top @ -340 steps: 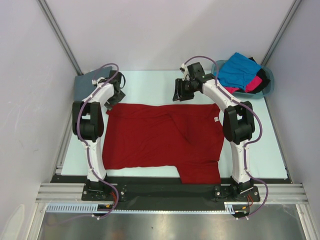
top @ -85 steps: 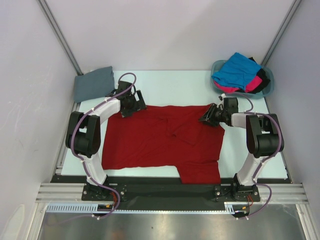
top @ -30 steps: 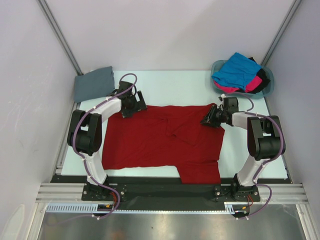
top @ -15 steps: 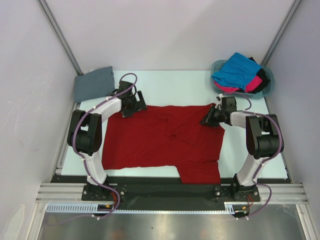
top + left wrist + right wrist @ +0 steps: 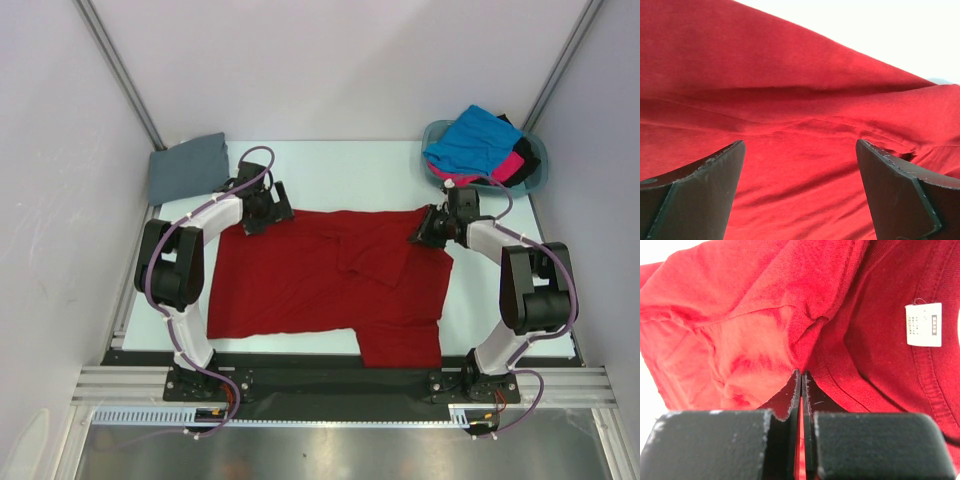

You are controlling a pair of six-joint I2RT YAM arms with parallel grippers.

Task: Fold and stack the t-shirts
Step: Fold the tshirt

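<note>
Showed soft matt cloth in the red t-shirt (image 5: 300, 285), smooth translucent plastic in the basket (image 5: 541, 170), a smooth matt desk (image 5: 340, 175).

We observe the cell through three cameras. The top external camera is mounted above and behind the arm bases, which sit along the lower edge of its frame. It looks down and forward over the whole table (image 5: 340, 170) and is the most distant view. The left wrist camera looks out between the fingers (image 5: 695, 195) of the left gripper (image 5: 800, 145), which fill its lower corners, at very close range. The right wrist camera looks along the right gripper (image 5: 801, 375) at lower centre, equally close. All three views share the red t-shirt (image 5: 300, 285). In the top frame, the left wrist view covers its upper-left edge and the right wrist view its upper-right corner.
</note>
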